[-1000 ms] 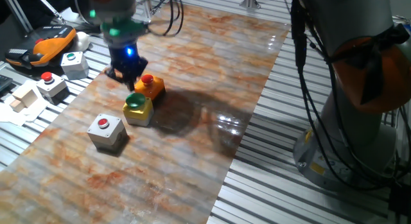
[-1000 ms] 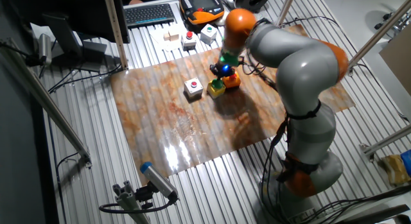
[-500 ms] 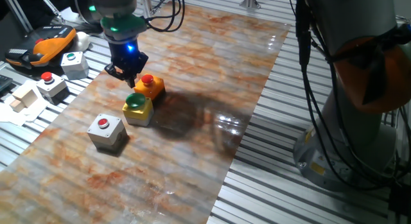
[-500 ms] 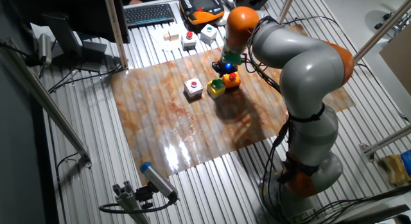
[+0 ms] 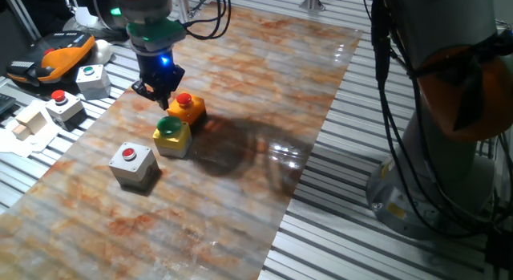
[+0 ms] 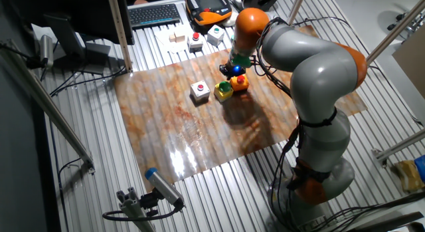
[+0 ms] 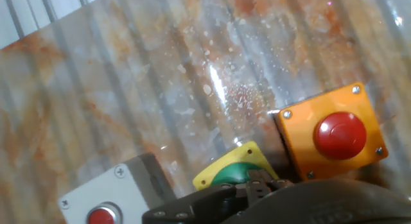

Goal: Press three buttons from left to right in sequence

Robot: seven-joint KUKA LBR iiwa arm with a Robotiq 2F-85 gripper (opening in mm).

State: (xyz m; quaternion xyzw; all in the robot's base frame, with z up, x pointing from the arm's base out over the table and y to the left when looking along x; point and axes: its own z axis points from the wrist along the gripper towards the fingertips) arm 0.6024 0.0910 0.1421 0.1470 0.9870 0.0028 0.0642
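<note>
- Three button boxes sit in a row on the marbled mat (image 5: 240,111) — grey box (image 5: 132,164) nearest, yellow box (image 5: 172,135) in the middle, orange box (image 5: 187,108) farthest, the last two touching.
- Two more button boxes (image 5: 66,105) lie off the mat's left edge.
- My gripper (image 5: 159,94) hovers just beside the orange box; my fingers are shut, holding nothing.

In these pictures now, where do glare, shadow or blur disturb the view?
One fixed view: a dark shadow lies on the mat right of the yellow box, with a bright reflection beyond it. The other fixed view: white glare on the mat's near edge. Hand view: soft focus, glare streaks above the orange box; the gripper is a dark blur hiding part of the yellow box.
</note>
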